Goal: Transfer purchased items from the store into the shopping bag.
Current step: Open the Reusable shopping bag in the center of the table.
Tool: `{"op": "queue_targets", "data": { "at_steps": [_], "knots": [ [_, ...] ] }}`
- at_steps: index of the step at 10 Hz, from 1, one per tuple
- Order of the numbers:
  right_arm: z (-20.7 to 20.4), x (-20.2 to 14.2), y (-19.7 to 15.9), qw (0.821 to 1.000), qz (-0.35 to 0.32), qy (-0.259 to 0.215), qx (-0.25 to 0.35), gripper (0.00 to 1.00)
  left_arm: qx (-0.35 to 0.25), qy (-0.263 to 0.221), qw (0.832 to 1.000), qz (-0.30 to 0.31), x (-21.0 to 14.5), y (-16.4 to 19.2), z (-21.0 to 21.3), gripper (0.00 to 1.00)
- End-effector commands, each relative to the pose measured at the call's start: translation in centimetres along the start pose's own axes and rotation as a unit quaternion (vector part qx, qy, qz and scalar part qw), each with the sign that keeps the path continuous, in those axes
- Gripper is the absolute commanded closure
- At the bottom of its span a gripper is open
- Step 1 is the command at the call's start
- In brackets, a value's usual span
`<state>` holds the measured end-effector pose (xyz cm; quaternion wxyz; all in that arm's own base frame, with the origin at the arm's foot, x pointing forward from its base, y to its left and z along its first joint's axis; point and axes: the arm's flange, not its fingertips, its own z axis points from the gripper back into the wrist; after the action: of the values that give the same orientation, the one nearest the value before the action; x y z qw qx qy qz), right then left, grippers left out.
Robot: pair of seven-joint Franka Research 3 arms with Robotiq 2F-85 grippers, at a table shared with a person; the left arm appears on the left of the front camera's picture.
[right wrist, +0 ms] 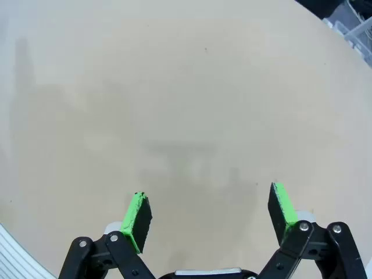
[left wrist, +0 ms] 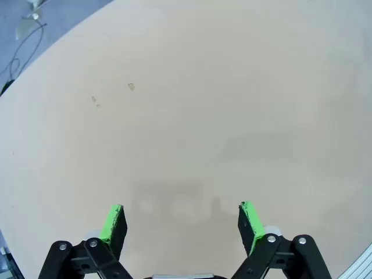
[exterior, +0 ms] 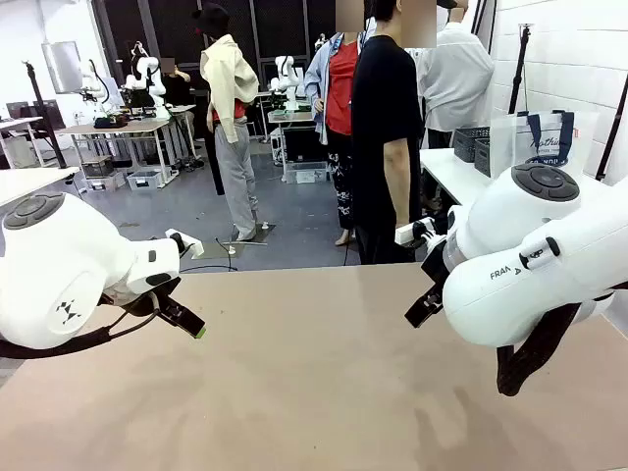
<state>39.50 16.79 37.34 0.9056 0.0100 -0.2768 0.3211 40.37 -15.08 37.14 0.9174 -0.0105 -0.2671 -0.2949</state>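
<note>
While the left gripper (left wrist: pixel 181 212) hangs low over the beige tabletop (exterior: pixel 314 392), its green-padded fingers (left wrist: pixel 114 221) stand wide apart with nothing between them. Their faint shadow lies on the surface just beyond. A small pale speck (left wrist: pixel 131 86) marks the tabletop farther off in the left wrist view. The right gripper (right wrist: pixel 209 203) is released too: its jaws are spread, with plain beige surface and a soft shadow in the gap.

In the front view the left arm comes in from the left with its gripper near the left edge. The right arm bulks in at the right, well apart from it. On the right arm's white shell the dark letters "FRA" (exterior: pixel 502 273) can be read; the rest of the word curves out of sight. The left arm's shell bears a small dark logo (exterior: pixel 67 312) with no readable letters.

The shopping bag (exterior: pixel 549 147) stands upright on a white tabletop (exterior: pixel 446 172) at the far right, behind the right arm and well away from both grippers. It is clear plastic with navy strap handles. Navy script runs across its front, too small to read with certainty. Just left of the bag sits the dark grey basket (exterior: pixel 471 144) with lattice sides; what it holds cannot be seen. A person (exterior: pixel 386 118) in a black T-shirt stands at the far side of the beige tabletop, between the two arms.
</note>
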Motion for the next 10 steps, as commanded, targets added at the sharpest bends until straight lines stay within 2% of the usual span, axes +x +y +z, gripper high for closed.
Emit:
{"op": "queue_targets", "data": {
  "at_steps": [1,10],
  "knots": [
    [0.00,0.00,0.00,1.000,0.000,0.000,0.000,0.00,0.000,0.000,1.000,0.000,0.00,0.00,0.00,0.00],
    [0.00,0.00,0.00,1.000,0.000,0.000,0.000,0.00,0.000,0.000,1.000,0.000,0.00,0.00,0.00,0.00]
  ]
}}
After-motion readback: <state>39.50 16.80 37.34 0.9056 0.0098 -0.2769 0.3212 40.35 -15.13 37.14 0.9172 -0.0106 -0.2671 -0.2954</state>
